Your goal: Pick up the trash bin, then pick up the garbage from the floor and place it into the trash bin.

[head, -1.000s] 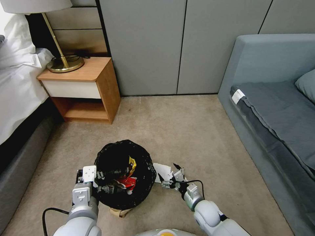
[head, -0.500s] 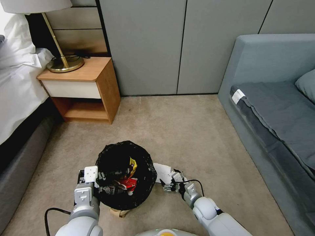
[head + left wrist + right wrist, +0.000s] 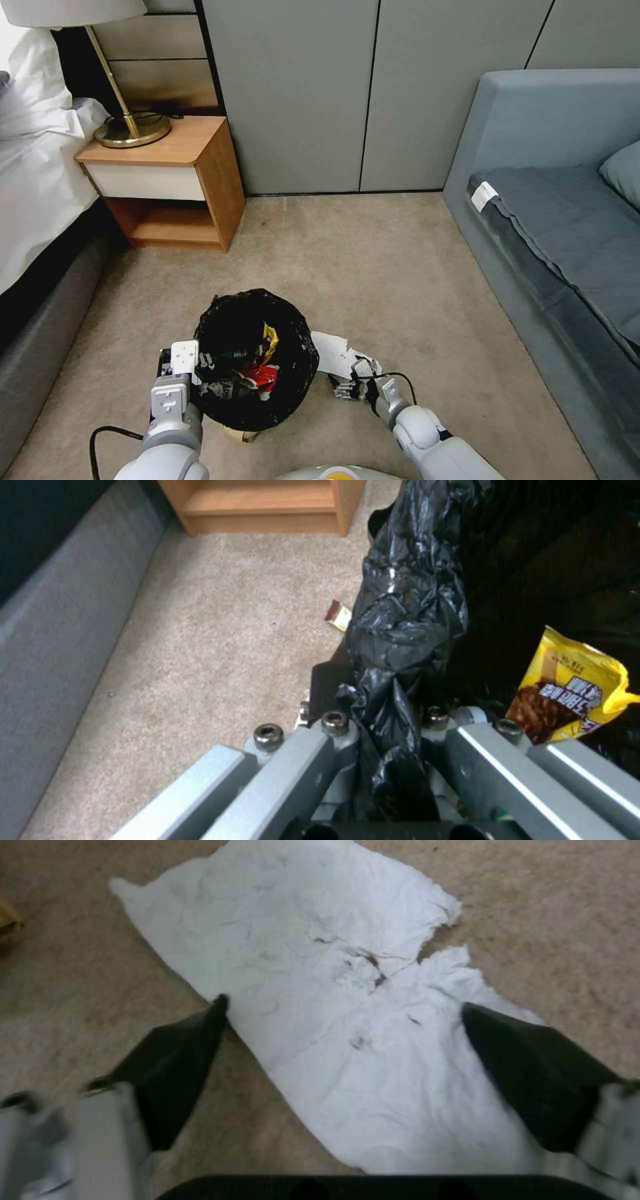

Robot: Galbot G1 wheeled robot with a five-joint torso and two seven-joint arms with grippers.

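The white tissue (image 3: 347,1005) lies flat on the carpet (image 3: 400,267) just beside the trash bin (image 3: 257,357), and the right gripper (image 3: 340,1040) sits low over it, fingers spread wide with nothing gripped — set to pinch it. The left gripper (image 3: 390,730) is clamped on the bin's bagged rim, holding it close — snack wrappers (image 3: 567,687) already inside.

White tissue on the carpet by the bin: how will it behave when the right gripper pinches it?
The tissue is thin, creased and torn at one edge, so it is probably floppy and very light. It will likely bunch between the open right gripper's fingers and could tear further. Lying flat on carpet, it may be hard to get under.
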